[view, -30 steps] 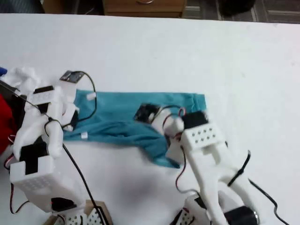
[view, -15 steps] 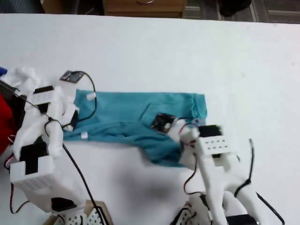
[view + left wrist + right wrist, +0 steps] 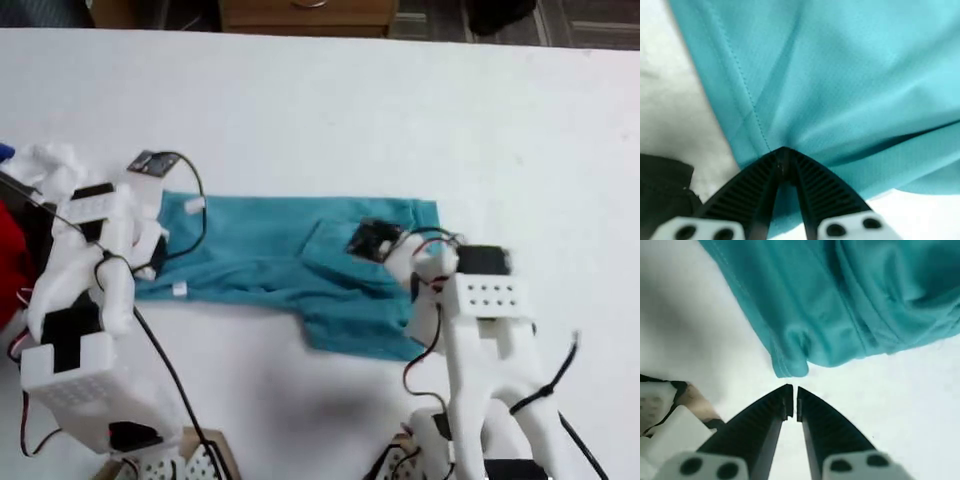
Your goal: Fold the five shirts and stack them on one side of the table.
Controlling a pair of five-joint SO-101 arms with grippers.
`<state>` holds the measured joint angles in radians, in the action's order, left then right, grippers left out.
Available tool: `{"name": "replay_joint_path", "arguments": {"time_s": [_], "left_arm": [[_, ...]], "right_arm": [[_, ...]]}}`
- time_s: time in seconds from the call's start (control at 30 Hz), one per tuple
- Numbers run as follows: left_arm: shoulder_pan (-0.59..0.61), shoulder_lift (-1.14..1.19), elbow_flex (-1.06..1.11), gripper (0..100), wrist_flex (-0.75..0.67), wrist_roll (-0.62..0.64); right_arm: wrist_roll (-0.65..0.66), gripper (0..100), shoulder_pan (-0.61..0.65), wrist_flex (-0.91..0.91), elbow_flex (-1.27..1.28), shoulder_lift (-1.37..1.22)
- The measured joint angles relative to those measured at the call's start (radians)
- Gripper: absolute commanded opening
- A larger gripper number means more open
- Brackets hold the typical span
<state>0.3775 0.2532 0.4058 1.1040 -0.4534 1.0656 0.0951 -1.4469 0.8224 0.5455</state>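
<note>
A teal shirt (image 3: 280, 250) lies spread across the middle of the white table (image 3: 400, 110), with a flap hanging toward the near edge at its right end. My left gripper (image 3: 782, 152) sits at the shirt's left end (image 3: 150, 258), shut on a pinch of teal cloth (image 3: 840, 75) along a seam. The right arm (image 3: 480, 300) stands over the shirt's right end. My right gripper (image 3: 792, 401) is shut with nothing in it, low over bare table, just short of a rolled corner of the shirt (image 3: 790, 365).
Red cloth (image 3: 10, 262) and a white crumpled cloth (image 3: 52, 160) lie at the table's left edge. A wooden block (image 3: 215, 452) sits by the arm bases. Wooden furniture (image 3: 305, 14) stands behind the table. The far and right parts of the table are bare.
The right arm has moved to the right, and the shirt's near flap has been drawn out rightward and flatter. The left arm has kept still.
</note>
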Motion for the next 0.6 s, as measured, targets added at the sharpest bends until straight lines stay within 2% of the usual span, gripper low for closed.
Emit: {"name": "replay_joint_path", "arguments": {"time_s": [0.13, 0.37, 0.6], "left_arm": [[0.000, 0.000, 0.000, 3, 0.000, 0.000], [0.000, 0.000, 0.000, 3, 0.000, 0.000], [0.000, 0.000, 0.000, 3, 0.000, 0.000]], "right_arm": [[-0.086, 16.2, 0.153, -0.023, 0.000, 0.000], [-0.138, 15.9, 0.377, 0.052, 0.098, 0.000], [-0.143, 15.9, 0.399, 0.229, 0.233, 0.000]]}}
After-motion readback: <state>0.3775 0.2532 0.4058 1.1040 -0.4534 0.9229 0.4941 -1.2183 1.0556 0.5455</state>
